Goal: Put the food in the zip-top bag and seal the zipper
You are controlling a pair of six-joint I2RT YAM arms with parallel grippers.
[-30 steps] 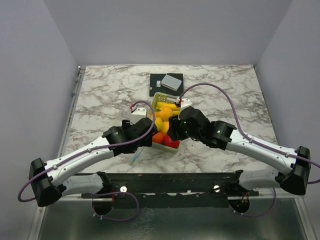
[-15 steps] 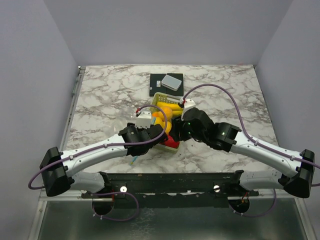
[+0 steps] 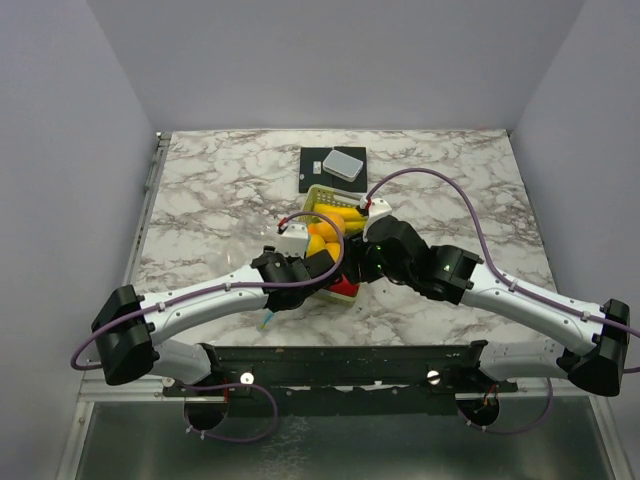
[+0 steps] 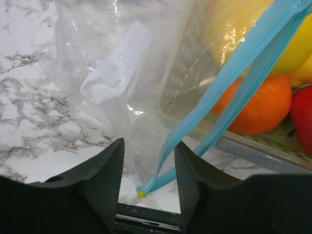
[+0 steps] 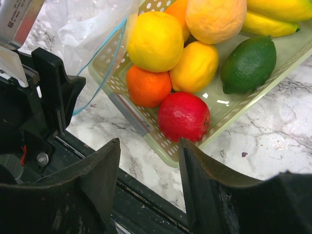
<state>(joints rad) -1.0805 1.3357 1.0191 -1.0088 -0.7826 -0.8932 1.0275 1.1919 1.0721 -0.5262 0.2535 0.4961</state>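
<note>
Because the zipper (image 4: 243, 58) ends right between the left hand's (image 4: 148, 146) fingers, that hand is the one placed to work on the zip-top bag (image 4: 97, 44). The fingers stand apart on either side of the strip's near end, and neither visibly presses on it, so this hand is open and grips nothing. From that gap the light blue strip runs away in a long diagonal to the right. It crosses the near wall of the pale green slotted basket (image 5: 222, 109), which shows through the clear plastic. The bag itself lies crumpled on the marble worktop (image 5: 273, 126) against the basket's left side, its mouth toward the fruit.

None of the food is in the bag. The red apple (image 5: 184, 116), an orange (image 5: 147, 86), the lemons (image 5: 156, 41), a lime (image 5: 248, 63) and the banana (image 5: 278, 9) all sit in the basket. The right hand (image 5: 148, 144) hangs over the basket's near corner, open and empty, with the apple just ahead of its gap. It is therefore the nearer hand to the fruit, and the left is nearer to the bag's mouth. Judging by this, the next move depends on pinching the strip end-on along that diagonal.
</note>
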